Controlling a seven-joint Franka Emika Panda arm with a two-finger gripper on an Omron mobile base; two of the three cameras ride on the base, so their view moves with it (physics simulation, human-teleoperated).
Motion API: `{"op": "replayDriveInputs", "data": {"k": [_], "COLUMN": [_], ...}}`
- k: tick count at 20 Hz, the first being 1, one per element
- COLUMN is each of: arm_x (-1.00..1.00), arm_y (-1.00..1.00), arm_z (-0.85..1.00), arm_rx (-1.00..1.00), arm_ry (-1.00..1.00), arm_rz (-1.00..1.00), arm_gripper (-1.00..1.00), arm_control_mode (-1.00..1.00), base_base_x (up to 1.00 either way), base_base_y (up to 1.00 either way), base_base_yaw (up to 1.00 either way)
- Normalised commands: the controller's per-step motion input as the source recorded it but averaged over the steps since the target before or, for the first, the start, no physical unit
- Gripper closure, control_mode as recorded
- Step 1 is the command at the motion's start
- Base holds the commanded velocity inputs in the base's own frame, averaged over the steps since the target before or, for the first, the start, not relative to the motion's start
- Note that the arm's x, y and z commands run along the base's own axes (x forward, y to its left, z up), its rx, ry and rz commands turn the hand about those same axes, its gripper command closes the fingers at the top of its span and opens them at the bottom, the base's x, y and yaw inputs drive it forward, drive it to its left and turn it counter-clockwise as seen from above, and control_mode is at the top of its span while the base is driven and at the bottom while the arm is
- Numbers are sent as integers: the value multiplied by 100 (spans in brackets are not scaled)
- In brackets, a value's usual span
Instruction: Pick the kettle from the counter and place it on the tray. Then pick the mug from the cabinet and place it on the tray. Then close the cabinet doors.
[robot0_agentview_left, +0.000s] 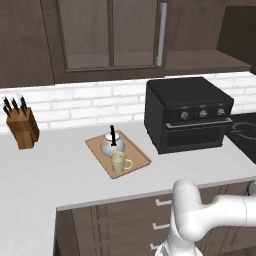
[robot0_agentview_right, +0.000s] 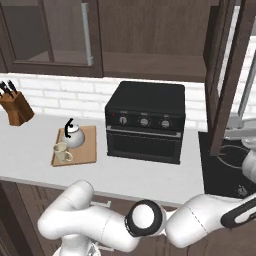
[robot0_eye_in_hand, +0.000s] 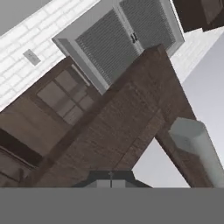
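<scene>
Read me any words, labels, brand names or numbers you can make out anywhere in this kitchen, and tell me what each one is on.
No readable text anywhere.
Black boxy oven: three round knobs, any markings too small to read.
Small squat white kettle: faint reddish marks, a pattern, not lettering.
Small cream mug: no legible print.

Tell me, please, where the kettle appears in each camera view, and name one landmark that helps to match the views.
Left base view: the kettle stands on the tray, at centre, behind the mug.
Right base view: the kettle is at left of centre, on the tray, behind the mug.
Hand view: the kettle is not in it.
Shared landmark: the black oven, to the right of the tray in both base views.
</scene>
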Motion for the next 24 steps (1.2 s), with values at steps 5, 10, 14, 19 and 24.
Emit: {"op": "replayDriveInputs", "data": {"k": [5,10,14,19,24], "arm_x": [-55,-38,-27,0,14], "arm_y": [100,100,100,100,91], "arm_z": [39,29,16,2,0], "arm_rx": [-14,-8,-3,0,1], "arm_ry": [-11,-7,0,0,4], "arm_rz": [-4,-12,-15,-12,-8], "arm_gripper": [100,100,100,100,100], "arm_control_mode": [-100,-100,-100,-100,-100], "base_base_x": [0,0,0,0,0], "base_base_y": [0,0,0,0,0], "base_base_yaw": [0,0,0,0,0]}}
